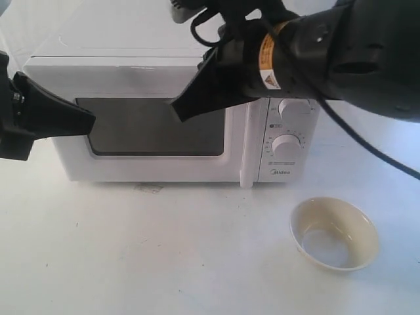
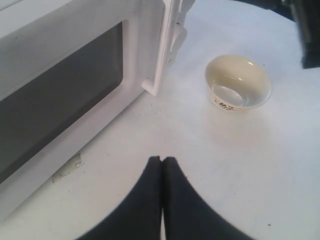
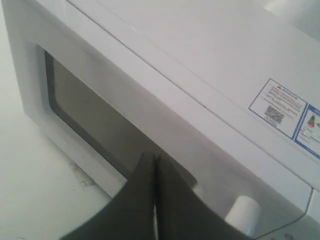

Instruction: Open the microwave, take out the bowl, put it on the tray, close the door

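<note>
Front right on the worktop (image 1: 164,262), the bowl (image 1: 335,233) is out; the door (image 1: 157,128) looks closed; left claw (image 2: 162,165) and right claw (image 3: 155,165) together, empty.

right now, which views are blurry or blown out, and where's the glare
Exterior view: the right arm looms soft in the foreground, the table is washed out, and the bowl shows a sheen inside. Left wrist view: the left claw is blurred, the bowl sharper. Right wrist view: the right claw is blurred, the microwave washed pale on top.
</note>
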Tool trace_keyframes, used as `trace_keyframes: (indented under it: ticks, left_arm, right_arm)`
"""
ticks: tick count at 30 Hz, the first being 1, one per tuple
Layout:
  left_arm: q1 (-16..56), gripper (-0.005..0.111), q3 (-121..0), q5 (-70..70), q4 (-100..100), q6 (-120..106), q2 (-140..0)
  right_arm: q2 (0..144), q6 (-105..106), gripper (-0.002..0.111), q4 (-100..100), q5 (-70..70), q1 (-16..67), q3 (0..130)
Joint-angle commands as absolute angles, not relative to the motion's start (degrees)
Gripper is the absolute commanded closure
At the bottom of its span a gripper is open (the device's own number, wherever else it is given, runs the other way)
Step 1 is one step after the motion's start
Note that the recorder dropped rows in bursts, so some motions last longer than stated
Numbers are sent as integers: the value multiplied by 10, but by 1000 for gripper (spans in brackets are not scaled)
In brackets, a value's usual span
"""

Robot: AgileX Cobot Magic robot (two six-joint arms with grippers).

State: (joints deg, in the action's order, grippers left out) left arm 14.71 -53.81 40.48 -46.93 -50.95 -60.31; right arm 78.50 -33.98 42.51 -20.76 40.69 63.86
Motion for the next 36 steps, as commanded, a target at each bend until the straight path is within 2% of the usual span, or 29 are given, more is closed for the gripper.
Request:
trace_keyframes:
  ticks: [1, 22, 26, 31, 36]
  left_arm:
    - [150, 107, -536, 415, -479, -506, -598]
    - [150, 107, -536, 415, -479, -506, -598]
    - [150, 107, -536, 415, -479, -506, -598]
    - [150, 107, -536, 415, -479, -506, -598]
    - [150, 107, -536, 415, -479, -506, -598]
  right_arm:
    - [746, -363, 108, 402, -223, 411, 632]
    - [725, -359, 108, 421, -231, 411, 632]
    - [714, -358, 108, 458, -303, 411, 632]
    - [670, -368, 108, 433, -417, 400, 630]
    - [583, -367, 108, 433, -368, 361, 581]
